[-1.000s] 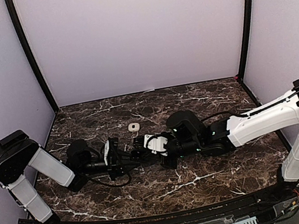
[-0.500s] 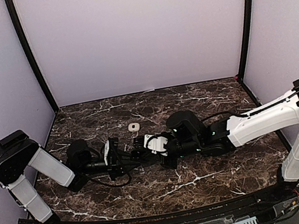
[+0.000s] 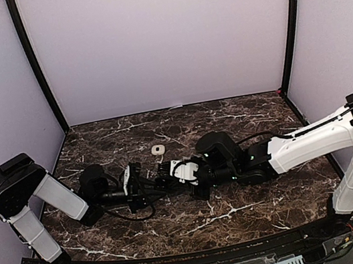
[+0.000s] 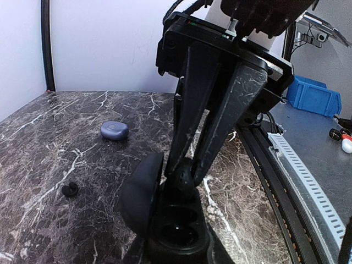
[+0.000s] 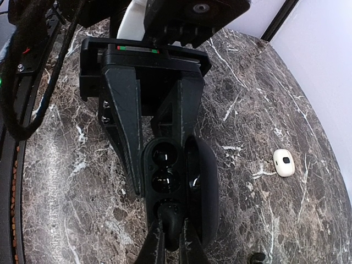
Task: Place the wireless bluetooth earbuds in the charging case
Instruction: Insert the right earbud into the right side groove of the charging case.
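The right arm's wrist now sits where it did a moment ago; nothing else on the table [image 3: 247, 110] has moved.

A small pale oval case [image 3: 158, 149] lies closed on the marble beyond the arms. It bears a dark square mark too small to read.

The left claw [image 5: 159, 165] is clamped on the dark charging case [image 4: 176, 236], whose lid [image 4: 140, 192] stands open to one side. Two round wells show inside; whether either is filled cannot be told. The right claw [image 5: 170, 242] is pinched together on a dark earbud [image 4: 184, 171], held just above the near end of the open case, touching or almost touching its rim. A second dark earbud [image 4: 69, 190] lies loose on the marble, well apart from both cases.

Both claws meet near the table's middle. Open marble stretches behind them to the back wall and out to both sides. Along the near edge runs a white slotted strip [image 4: 297, 170], with a blue bin [image 4: 313, 93] beyond it.
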